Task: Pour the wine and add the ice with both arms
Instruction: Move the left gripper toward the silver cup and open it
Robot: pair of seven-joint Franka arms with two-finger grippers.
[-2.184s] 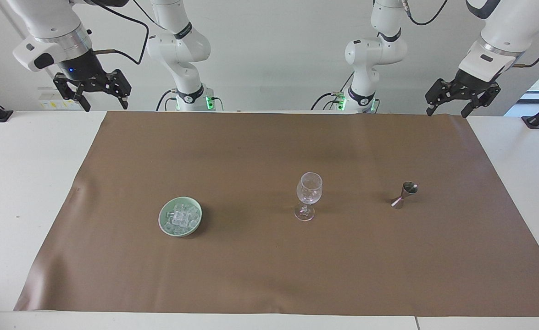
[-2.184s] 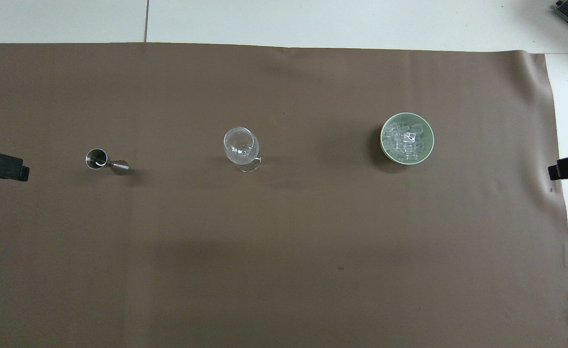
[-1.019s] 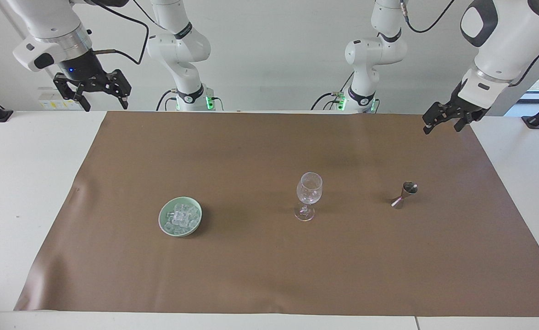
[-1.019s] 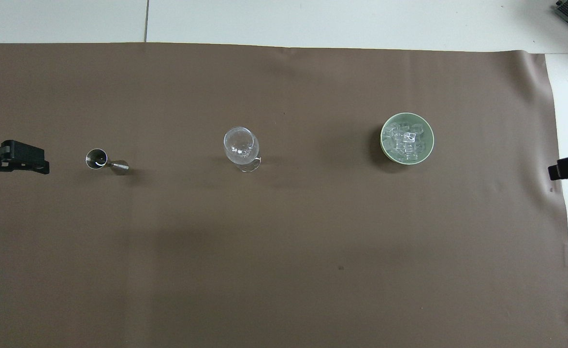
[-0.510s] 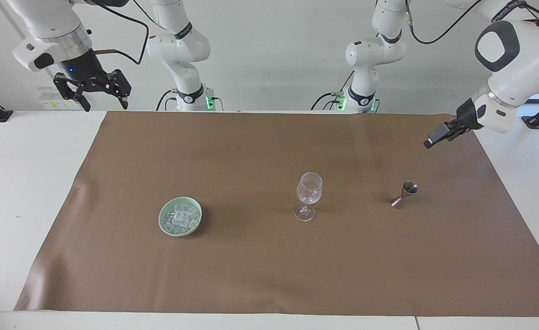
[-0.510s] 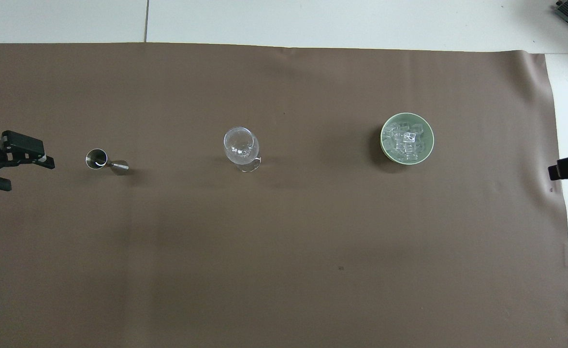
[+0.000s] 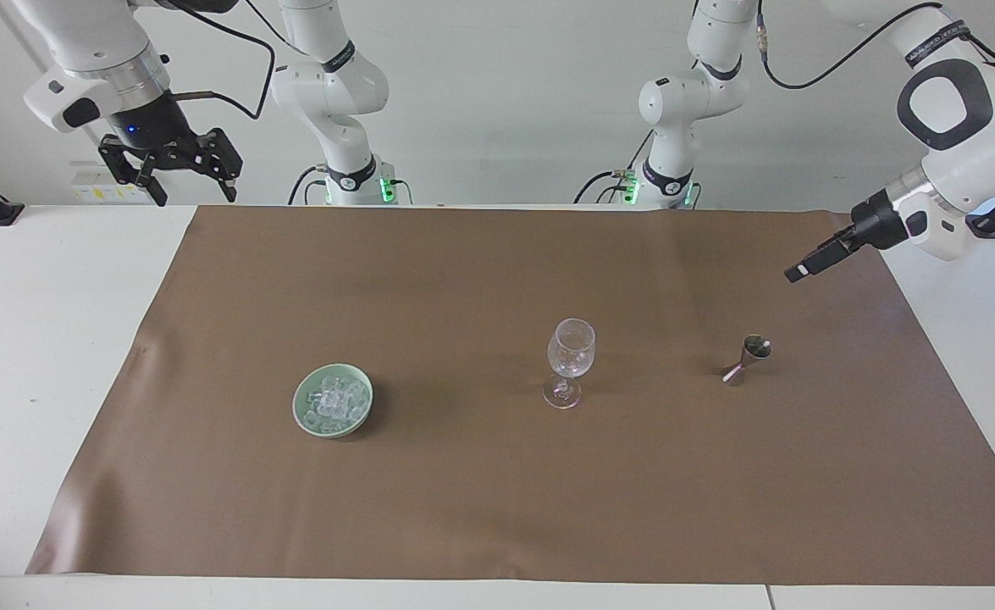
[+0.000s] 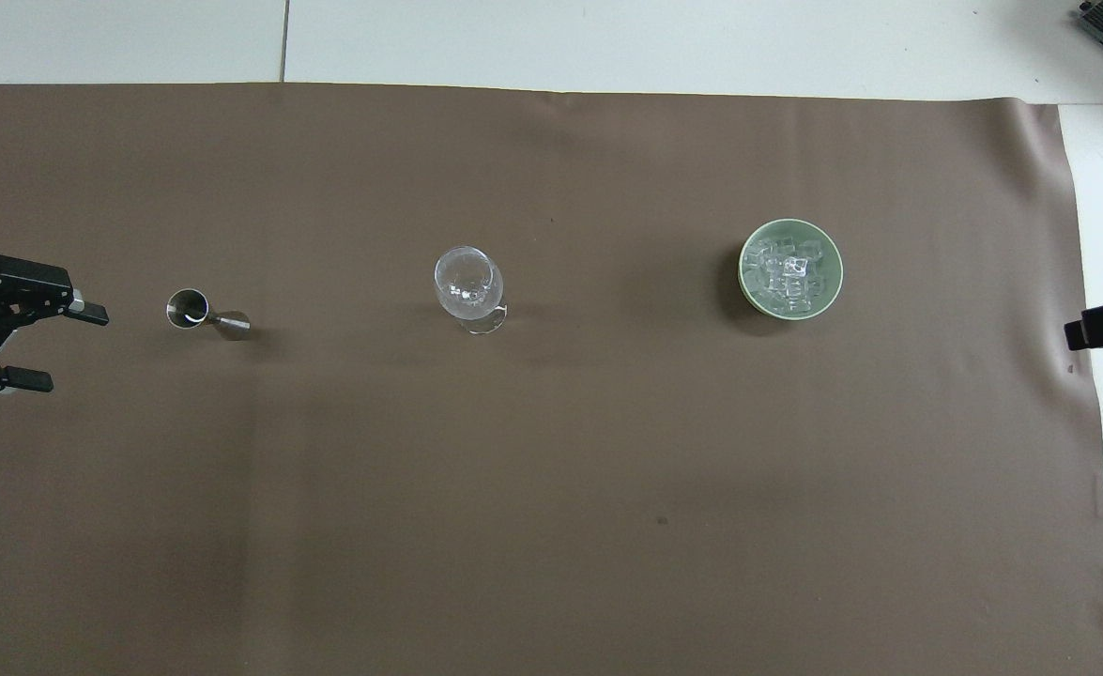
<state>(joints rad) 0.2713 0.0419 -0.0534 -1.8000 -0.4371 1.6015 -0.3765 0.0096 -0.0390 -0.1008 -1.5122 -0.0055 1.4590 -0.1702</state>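
Both arms (image 7: pixel 954 110) are glossy white with black joint bands, silver wrists, looping black cables and green-lit bases.

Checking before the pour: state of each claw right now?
Left claw: open, empty, over the mat beside the jigger.
Right claw: open, empty, waiting above the table edge at its own end.

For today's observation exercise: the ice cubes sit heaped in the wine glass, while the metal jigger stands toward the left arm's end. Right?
Not quite. The ice is heaped in the green bowl, not in the wine glass, as the facing view shows. The jigger does stand toward the left arm's end.
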